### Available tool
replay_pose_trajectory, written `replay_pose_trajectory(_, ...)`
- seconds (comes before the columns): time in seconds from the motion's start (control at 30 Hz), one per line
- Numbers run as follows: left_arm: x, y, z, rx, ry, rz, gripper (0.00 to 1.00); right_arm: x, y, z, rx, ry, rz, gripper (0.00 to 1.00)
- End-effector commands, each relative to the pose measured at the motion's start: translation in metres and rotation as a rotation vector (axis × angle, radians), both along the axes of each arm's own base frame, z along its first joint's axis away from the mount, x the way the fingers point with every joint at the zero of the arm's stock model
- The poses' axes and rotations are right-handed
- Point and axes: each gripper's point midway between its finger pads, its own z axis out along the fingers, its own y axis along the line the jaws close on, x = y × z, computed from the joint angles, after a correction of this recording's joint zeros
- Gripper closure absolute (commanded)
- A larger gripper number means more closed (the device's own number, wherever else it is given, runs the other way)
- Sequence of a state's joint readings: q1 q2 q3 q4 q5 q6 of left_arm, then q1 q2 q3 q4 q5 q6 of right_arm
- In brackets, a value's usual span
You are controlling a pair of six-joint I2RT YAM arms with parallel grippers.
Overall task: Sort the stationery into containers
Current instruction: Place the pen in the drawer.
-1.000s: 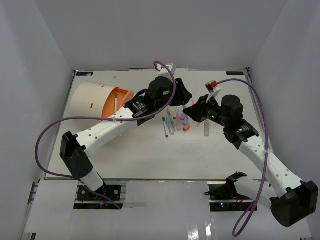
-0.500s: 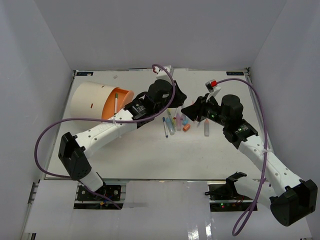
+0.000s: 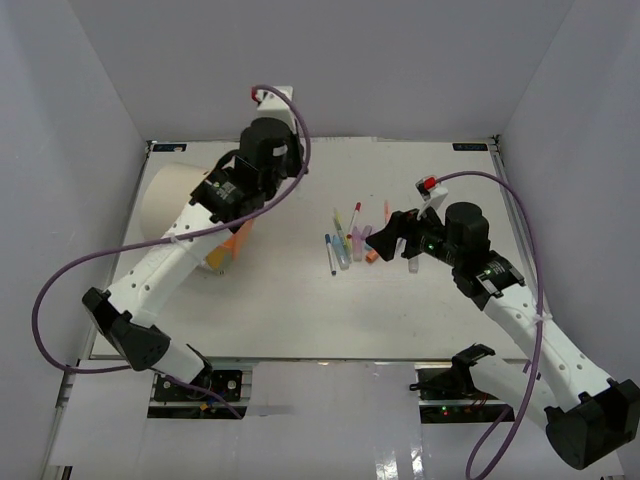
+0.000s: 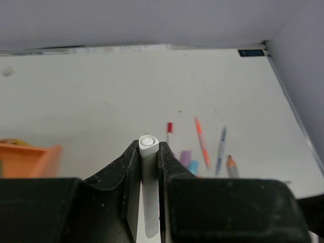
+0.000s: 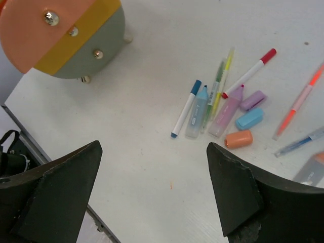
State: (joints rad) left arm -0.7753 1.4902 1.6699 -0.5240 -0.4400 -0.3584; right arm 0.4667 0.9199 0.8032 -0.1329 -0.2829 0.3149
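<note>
The right wrist view shows the right gripper point(image 5: 154, 147) spread wide above the loose pens and blocks point(image 5: 223, 109) mid-table. Farther left, the left gripper point(image 4: 148, 152) clamps a white pen point(image 4: 148, 142) beside the drawer cylinder point(image 3: 165, 195), its contents hidden.

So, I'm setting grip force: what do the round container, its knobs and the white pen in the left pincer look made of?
The container: matte painted face without glare, probably wood or card; hard to say. The knobs: polished brass-coloured metal, judging by bright glints. The white pen, clamped in the left pincer: smooth plastic, with a moulded ring on its end.
</note>
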Motion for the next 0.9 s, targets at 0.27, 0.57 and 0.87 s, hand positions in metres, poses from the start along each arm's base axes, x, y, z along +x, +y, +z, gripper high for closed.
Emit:
replay_pose_trajectory(0.27, 0.026, 0.149, 0.008, 0.385, 0.126, 0.179, 0.85, -0.005, -0.027, -0.044, -0.145, 0.103, -0.098, 0.10)
replay_pose_trajectory(0.57, 0.029, 0.164, -0.050, 0.432, 0.279, 0.174, 0.76, 0.006, -0.028, -0.063, -0.191, 0.166, -0.129, 0.10)
replay_pose_trajectory(0.87, 0.029, 0.167, -0.047, 0.405, 0.272, 0.195, 0.50, 0.041, -0.026, -0.062, -0.246, 0.185, -0.198, 0.10)
